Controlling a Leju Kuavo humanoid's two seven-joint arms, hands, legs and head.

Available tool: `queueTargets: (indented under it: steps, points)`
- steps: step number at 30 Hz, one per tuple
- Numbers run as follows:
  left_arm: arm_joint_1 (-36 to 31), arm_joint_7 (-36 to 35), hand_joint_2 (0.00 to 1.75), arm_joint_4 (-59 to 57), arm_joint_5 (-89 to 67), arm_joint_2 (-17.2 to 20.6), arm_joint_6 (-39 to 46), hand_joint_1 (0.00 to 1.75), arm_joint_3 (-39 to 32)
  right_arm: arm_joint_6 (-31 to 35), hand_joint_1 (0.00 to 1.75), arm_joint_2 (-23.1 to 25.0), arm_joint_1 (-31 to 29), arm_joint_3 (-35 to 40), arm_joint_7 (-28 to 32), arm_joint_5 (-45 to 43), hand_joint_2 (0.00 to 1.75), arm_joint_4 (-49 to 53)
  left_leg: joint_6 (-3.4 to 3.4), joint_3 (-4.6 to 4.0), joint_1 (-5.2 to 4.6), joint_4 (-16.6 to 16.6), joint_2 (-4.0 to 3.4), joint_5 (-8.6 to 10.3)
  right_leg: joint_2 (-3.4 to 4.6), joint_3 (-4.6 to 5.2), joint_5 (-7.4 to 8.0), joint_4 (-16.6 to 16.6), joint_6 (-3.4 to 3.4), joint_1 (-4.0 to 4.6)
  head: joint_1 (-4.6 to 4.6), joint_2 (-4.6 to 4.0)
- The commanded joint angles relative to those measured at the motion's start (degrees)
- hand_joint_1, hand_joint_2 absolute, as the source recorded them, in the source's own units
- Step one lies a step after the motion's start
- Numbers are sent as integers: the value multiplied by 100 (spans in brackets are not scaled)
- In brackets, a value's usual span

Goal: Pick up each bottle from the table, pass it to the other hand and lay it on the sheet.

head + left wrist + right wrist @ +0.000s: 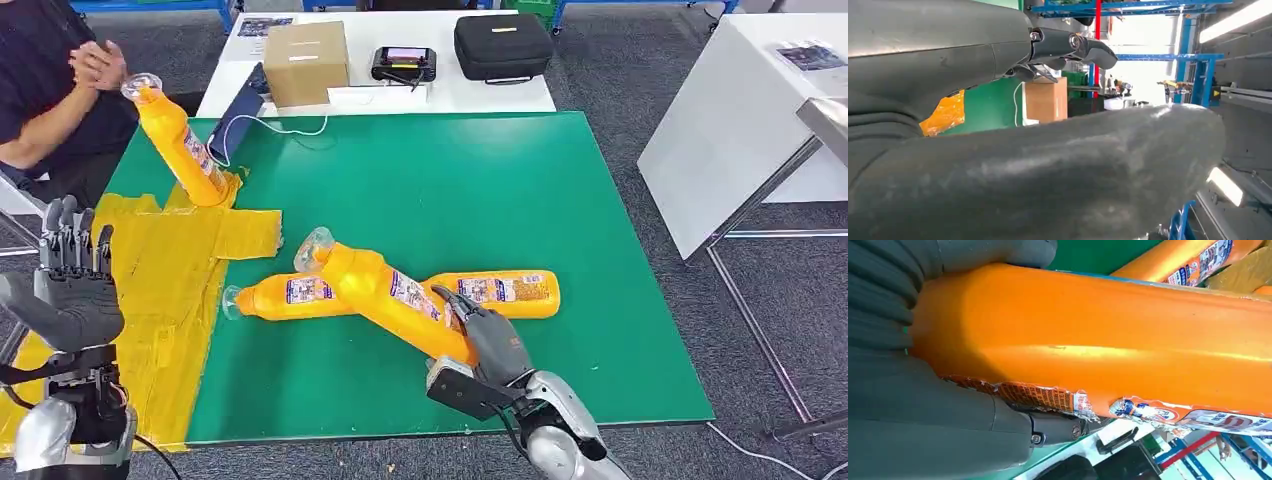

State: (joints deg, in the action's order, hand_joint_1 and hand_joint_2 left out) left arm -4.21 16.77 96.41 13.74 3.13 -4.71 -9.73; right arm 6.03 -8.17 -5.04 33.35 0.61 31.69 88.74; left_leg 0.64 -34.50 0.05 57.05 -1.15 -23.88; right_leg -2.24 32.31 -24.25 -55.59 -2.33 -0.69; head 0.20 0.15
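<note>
Labels on bottles (400, 305) w/ print too small & blurred, nothing legible.

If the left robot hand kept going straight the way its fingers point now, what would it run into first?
Probably nothing close: the left robot hand is raised, open, beside the yellow sheet. Its wrist view shows a cardboard box far ahead beyond the fingertips, but depth is hard to judge.

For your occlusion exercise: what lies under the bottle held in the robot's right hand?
Under the held bottle, gripped by the right hand, a second bottle and a third bottle lie flat on the green mat. Their near ends are covered.
</note>
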Motion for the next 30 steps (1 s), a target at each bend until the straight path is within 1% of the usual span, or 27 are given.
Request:
queueTargets:
  steps: [1, 2, 3, 4, 5, 6, 7, 9, 12, 13, 18, 20, 23, 25, 27, 30]
  points:
    - [597, -387, 175, 929, 740, -517, -626, 0, 1983, -144, 175, 966, -2315, 532, -382, -482, 175, -329, -1, -15, -6, 28, -58, -15, 83, 35, 5, -32, 5, -7, 4, 0]
    - [604, -347, 175, 938, 820, -414, -563, 0, 2031, -125, 175, 923, -2282, 529, -392, -501, 175, -307, -2, -31, -4, 19, -49, -6, 63, 39, 10, -27, 3, -3, -2, 0]
    - [606, -324, 175, 935, 866, -344, -555, 0, 2006, -83, 175, 865, -2211, 512, -365, -526, 175, -275, -4, -24, 2, 22, -63, -11, 78, 39, 14, -25, 6, 3, -11, 0]
    - [620, -317, 175, 930, 928, -317, -569, 0, 1944, -27, 175, 809, -2128, 490, -310, -555, 175, -242, -2, -22, -8, 2, -50, 3, 44, 45, 26, -5, 3, -5, -11, 0]
    - [639, -326, 175, 928, 980, -277, -615, 0, 1896, 17, 175, 748, -2044, 477, -248, -573, 175, -218, 6, -14, -5, 1, -32, 13, 32, 32, 22, 1, 11, -3, 0, 0]
    - [655, -325, 175, 927, 990, -256, -630, 0, 1881, 30, 175, 722, -2014, 475, -220, -575, 175, -210, 6, -18, 4, 0, -41, 14, 29, 36, 21, 2, 14, 5, 2, 0]
    - [683, -317, 175, 938, 998, -234, -648, 0, 1854, 55, 175, 687, -1954, 471, -189, -580, 175, -198, 4, -2, 1, -7, -31, 11, 29, 19, 15, 5, 17, 1, -9, 0]
    - [683, -317, 175, 938, 998, -234, -648, 0, 1854, 55, 175, 687, -1954, 471, -189, -580, 175, -198, 8, -22, -2, 0, -13, 16, 6, 29, 19, 0, 10, 1, -2, 0]
    - [764, -300, 175, 1011, 930, -310, -779, 0, 1736, 70, 175, 625, -1871, 467, -184, -569, 175, -137, 5, -27, -2, 4, -12, 10, 21, 32, 16, -5, 13, 1, -7, 0]
    - [787, -300, 175, 1029, 927, -320, -787, 0, 1727, 73, 175, 610, -1844, 465, -183, -567, 175, -130, 7, -34, -4, 0, -10, 15, 12, 39, 20, -2, 9, 0, -4, 0]
    - [821, -305, 175, 1037, 921, -345, -805, 0, 1747, 80, 175, 584, -1775, 471, -179, -560, 175, -130, 5, -21, -1, 1, 0, 9, 15, 24, 13, -1, 14, 1, -4, 0]
    - [816, -316, 175, 1003, 870, -389, -850, 0, 1761, 36, 175, 611, -1699, 548, -125, -508, 175, -114, 7, -36, -3, -1, 0, 17, 4, 39, 20, 0, 9, 0, -2, 0]
    - [921, -291, 175, 1062, 773, -446, -793, 0, 1719, 18, 175, 703, -1573, 750, -85, -377, 175, -62, 5, -26, -2, -2, 1, 12, 12, 29, 16, 1, 12, 0, -4, 0]
    - [921, -291, 175, 1062, 773, -446, -793, 0, 1719, 18, 175, 703, -1573, 750, -85, -377, 175, -62, 4, -21, -1, -2, -1, 9, 17, 25, 13, 1, 14, 1, -2, 0]
    - [921, -291, 175, 1062, 773, -446, -793, 0, 1719, 18, 175, 703, -1573, 750, -85, -377, 175, -62, 7, -37, -6, -2, -3, 17, 6, 42, 19, -2, 9, -2, -4, 0]
    - [921, -291, 175, 1062, 773, -446, -793, 0, 1719, 18, 175, 703, -1573, 750, -85, -377, 175, -62, 4, -26, -2, 2, 5, 10, 11, 28, 12, -3, 13, 0, -4, 0]
